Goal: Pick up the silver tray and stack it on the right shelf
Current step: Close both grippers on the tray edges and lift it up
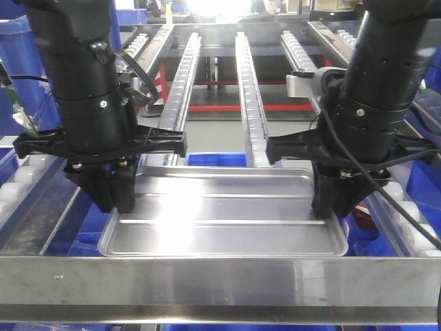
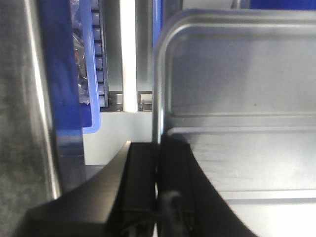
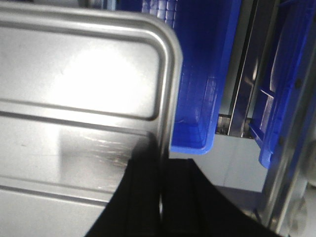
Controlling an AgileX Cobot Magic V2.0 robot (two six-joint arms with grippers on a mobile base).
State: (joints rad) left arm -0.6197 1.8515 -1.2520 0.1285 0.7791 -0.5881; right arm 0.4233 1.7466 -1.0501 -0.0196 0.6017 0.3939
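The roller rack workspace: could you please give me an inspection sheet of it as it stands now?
Surface: shelf straight ahead, rows of white rollers sloping behind a polished front bar.
Job's things: silver tray lies level just behind the bar; whether it rests on the rollers cannot be told.
Clutter: nothing seen on the tray.
Grippers: left gripper shut on the tray's left rim; right gripper shut on its right rim.
Cables: black cable hangs loose across the right arm.
Surroundings: blue crates below and beside the rack.

The left tool (image 2: 158,168) pinches the silver tray (image 2: 237,74).
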